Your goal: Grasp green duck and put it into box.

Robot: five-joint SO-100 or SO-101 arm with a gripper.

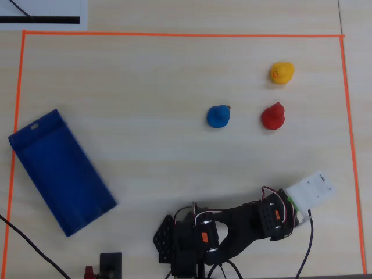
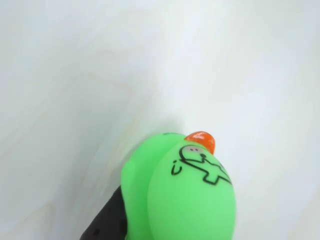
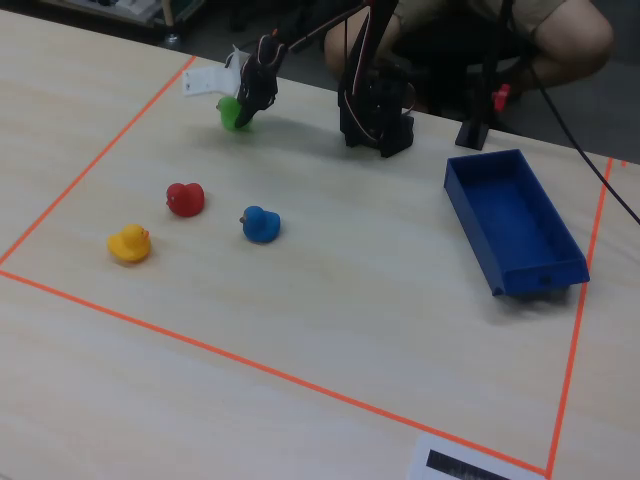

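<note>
The black jointed robot arm (image 1: 232, 229) stretches from its base at six o'clock in the overhead view toward four o'clock, its white-cased wrist (image 1: 311, 192) bent down. Its black two-finger gripper (image 3: 240, 112) is clamped on the lime-green rubber duck (image 2: 180, 195), one dark finger (image 2: 107, 222) visible beside it.

Overhead, the arm hides the green duck (image 3: 234, 111) (wrist view crops it).

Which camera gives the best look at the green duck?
The wrist view: the green duck fills the lower frame, with its orange beak and drawn eye clear. The fixed view shows it small at the claw. In the overhead view the arm hides it.
</note>
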